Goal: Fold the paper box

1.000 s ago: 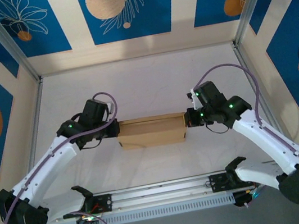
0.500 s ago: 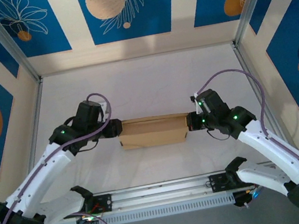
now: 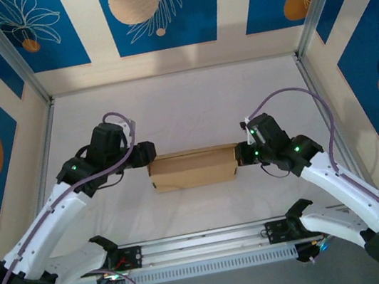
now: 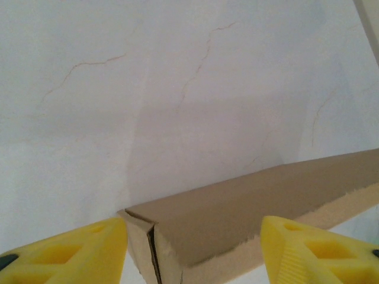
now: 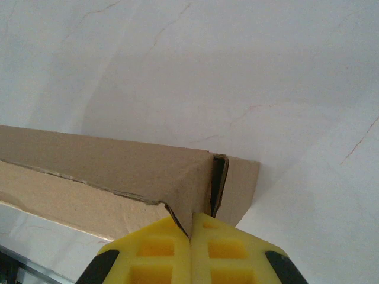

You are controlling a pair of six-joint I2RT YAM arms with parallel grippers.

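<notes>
A white table (image 3: 184,107) is spreading across the cell, with thin brownish veins (image 4: 89,62) running over its surface. Whether these are cracks or a printed marble pattern is hard to say. Cream walls (image 3: 226,6) are closing it in on three sides. They are carrying blue panels (image 3: 190,12) with orange discs and white leaf outlines. Two metal posts (image 3: 10,58) are slanting up from the far corners. A metal rail (image 3: 205,242) is running along the near edge.
</notes>
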